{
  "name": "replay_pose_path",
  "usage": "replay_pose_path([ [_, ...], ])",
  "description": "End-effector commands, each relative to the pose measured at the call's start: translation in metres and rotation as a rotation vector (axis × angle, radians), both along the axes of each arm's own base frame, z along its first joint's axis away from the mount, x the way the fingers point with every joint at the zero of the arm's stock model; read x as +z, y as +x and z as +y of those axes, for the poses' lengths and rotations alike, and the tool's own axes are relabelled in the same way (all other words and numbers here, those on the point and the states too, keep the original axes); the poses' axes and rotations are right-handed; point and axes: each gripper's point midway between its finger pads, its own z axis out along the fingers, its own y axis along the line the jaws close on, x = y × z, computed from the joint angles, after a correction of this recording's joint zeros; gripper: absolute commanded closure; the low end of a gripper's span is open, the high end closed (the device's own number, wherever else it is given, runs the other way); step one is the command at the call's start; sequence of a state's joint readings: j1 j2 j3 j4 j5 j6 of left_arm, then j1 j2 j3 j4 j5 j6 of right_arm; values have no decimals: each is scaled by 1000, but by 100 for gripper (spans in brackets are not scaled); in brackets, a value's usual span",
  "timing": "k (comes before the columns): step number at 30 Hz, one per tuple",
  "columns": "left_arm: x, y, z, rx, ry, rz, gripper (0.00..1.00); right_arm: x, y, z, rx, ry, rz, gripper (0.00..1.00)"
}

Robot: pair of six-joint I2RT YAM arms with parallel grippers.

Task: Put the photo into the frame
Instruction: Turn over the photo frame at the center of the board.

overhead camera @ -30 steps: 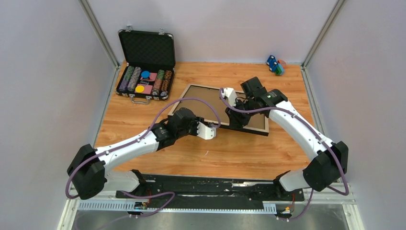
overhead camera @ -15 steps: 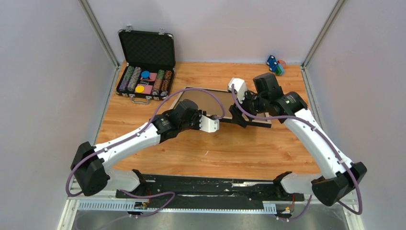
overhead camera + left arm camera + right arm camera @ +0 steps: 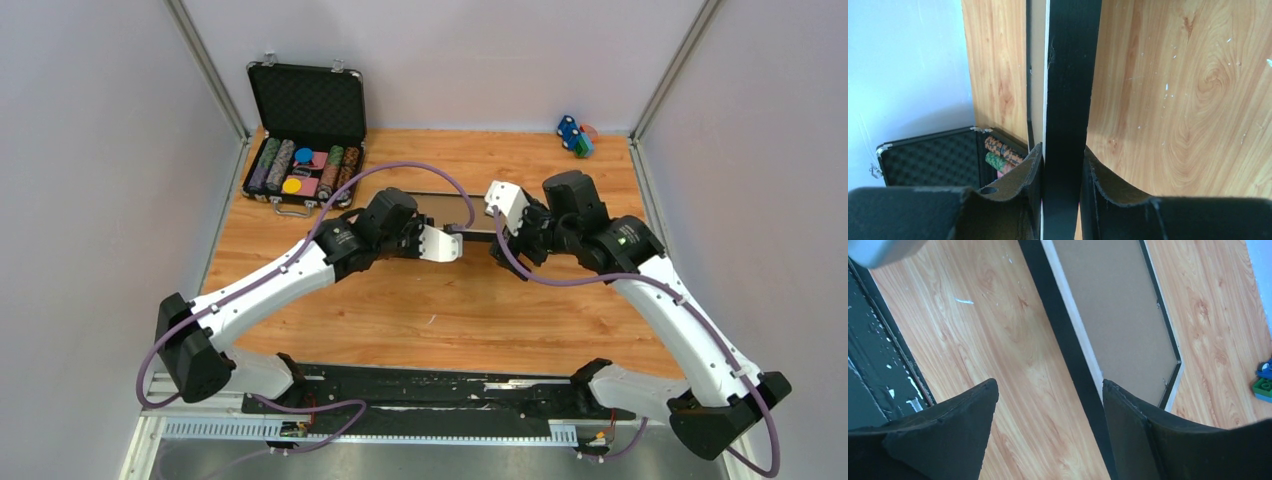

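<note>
The frame (image 3: 478, 231) is tipped up steeply on its far edge, but from above its brown backing board still shows behind the dark near rail. My left gripper (image 3: 453, 240) is shut on its raised black rail (image 3: 1068, 75), which runs straight between the pads (image 3: 1034, 165). My right gripper (image 3: 503, 243) hovers open beside that rail. In the right wrist view the rail (image 3: 1058, 325) passes between the spread fingers (image 3: 1128, 410), close to the right one. The brown backing board (image 3: 1118, 315) fills the frame's back. The photo is out of view.
An open black chip case (image 3: 305, 140) sits at the back left, also seen past the left fingers (image 3: 928, 160). Small toy blocks (image 3: 575, 135) lie at the back right corner. The black mounting rail (image 3: 440, 385) runs along the near table edge.
My right gripper opened and let go of the frame, moving up. My left gripper lifted the near rail, tipping the frame up further.
</note>
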State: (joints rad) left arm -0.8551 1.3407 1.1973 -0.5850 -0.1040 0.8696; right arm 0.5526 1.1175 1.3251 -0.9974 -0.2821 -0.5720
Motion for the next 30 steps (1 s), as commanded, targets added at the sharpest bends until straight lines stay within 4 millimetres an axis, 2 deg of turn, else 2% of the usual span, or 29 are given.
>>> replay_pose_path([
  [1,36,3,-10,-1,-79,-20,100,-2,6,-1,21,-58,-91,22],
  [8,47,-2,-9,-16,-87,-9,100,-16,25,-3,21,-128,-188,23],
  [14,47,-6,-5,-23,-71,0,100,-26,38,-5,9,-170,-230,24],
  [18,44,-5,-2,-17,-56,-1,100,-16,42,-9,-4,-173,-281,25],
  [25,41,-3,-5,-18,-50,1,100,14,36,-11,6,-125,-363,26],
  [28,40,-1,-6,-19,-48,2,100,17,34,-13,12,-126,-377,26],
  [30,41,-1,-7,-22,-51,3,100,10,34,-13,19,-141,-367,26],
])
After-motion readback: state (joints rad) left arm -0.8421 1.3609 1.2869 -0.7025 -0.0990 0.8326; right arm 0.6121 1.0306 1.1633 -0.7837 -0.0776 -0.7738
